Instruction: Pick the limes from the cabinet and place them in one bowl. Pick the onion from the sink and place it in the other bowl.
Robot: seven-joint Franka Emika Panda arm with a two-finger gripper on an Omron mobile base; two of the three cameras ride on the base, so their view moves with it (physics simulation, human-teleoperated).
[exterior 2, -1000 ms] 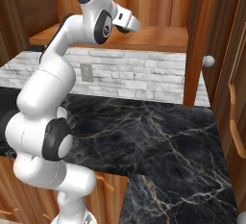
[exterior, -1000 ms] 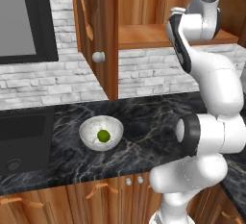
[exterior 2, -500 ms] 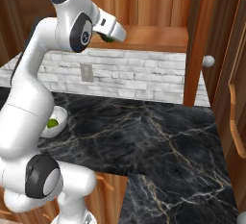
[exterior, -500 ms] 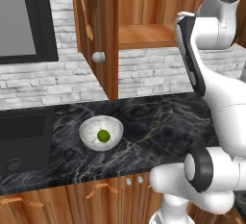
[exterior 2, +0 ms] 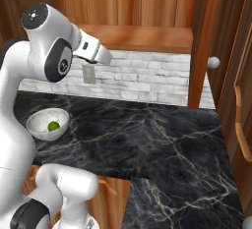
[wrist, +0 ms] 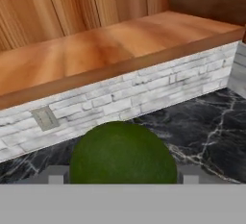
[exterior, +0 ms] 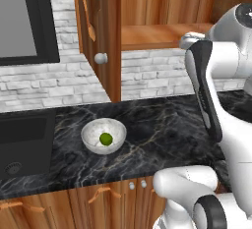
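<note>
Dark-green lime [wrist: 123,153] clamped between pincer [wrist: 123,174] fingertips, raised over black marble counter [wrist: 211,131].

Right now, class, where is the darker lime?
In the hand view the darker lime sits between the gripper tips, in front of the cabinet shelf.

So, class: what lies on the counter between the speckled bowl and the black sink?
Nothing: in the left base view, bare dark marble counter runs from the speckled bowl, which holds a lime, to the sink.
</note>
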